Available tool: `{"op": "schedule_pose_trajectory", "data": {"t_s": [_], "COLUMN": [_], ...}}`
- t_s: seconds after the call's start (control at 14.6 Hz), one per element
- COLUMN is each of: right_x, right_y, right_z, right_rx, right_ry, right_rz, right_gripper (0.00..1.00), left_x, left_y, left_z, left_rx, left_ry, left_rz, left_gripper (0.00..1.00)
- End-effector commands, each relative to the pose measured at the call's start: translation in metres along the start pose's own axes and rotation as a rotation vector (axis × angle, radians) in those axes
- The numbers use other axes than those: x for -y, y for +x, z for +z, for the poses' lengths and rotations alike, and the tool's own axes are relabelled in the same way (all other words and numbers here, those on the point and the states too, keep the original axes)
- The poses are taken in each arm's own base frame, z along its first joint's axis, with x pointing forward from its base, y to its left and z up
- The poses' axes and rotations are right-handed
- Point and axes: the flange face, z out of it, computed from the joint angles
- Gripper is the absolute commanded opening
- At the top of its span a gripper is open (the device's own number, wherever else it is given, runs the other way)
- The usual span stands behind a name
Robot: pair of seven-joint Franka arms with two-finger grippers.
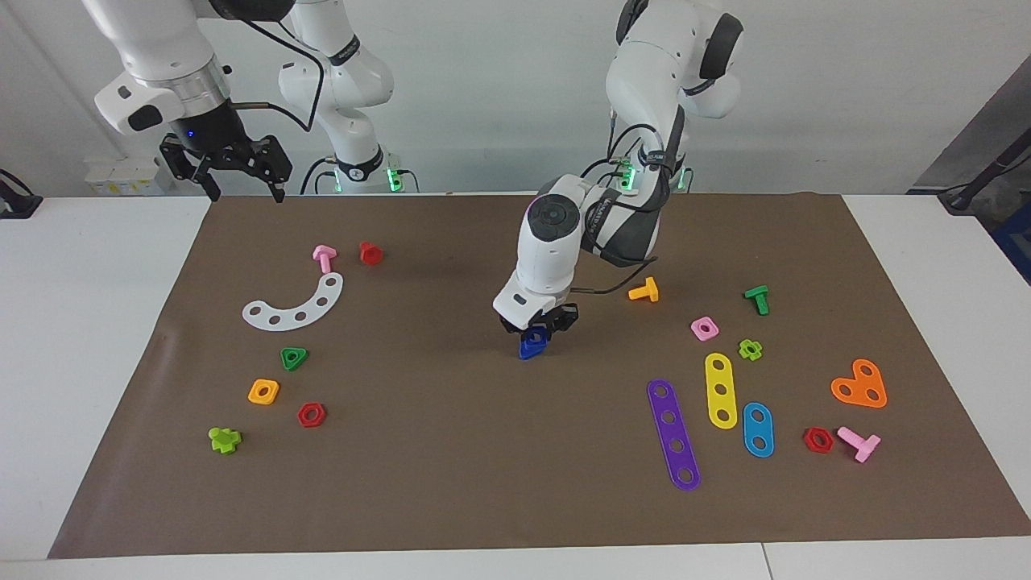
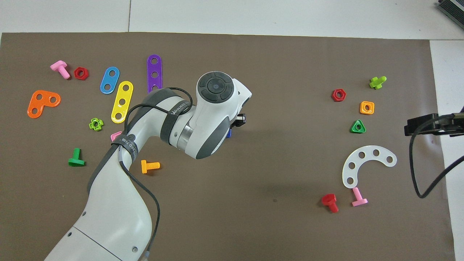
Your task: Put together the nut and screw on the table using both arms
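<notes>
Left gripper [image 1: 538, 332] is clenched on a blue piece [image 1: 532, 345] (nut or screw, I cannot tell which) just above the middle of the brown mat [image 1: 451, 451]. Right gripper [image 1: 233, 173] hangs with fingers spread over the middle of the mat's side edge.
</notes>
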Motion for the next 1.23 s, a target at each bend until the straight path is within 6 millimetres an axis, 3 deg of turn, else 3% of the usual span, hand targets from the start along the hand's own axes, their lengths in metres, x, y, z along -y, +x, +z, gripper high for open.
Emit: {"op": "schedule_pose_trajectory", "data": {"t_s": [0.0, 0.41, 1.16], "right_x": [-0.002, -0.002, -0.002], "right_y": [-0.004, -0.004, -0.004], "right_z": [-0.004, -0.005, -0.005], "right_rx": [0.003, 0.001, 0.001], "right_ry": [-0.008, -0.008, -0.008], "right_rz": [-0.02, -0.02, -0.02], "right_gripper": [1.0, 1.0, 1.0], "left_x": [-0.004, -0.012, -0.009], "left_y": [0.005, -0.002, -0.007], "left_z": [-0.005, -0.003, 0.011], "left_rx": [-0.001, -0.004, -0.012], "left_ry": [0.013, 0.018, 0.029], "left_rz": [-0.014, -0.01, -0.004], "left_gripper": [0.11, 0.11, 0.1]}}
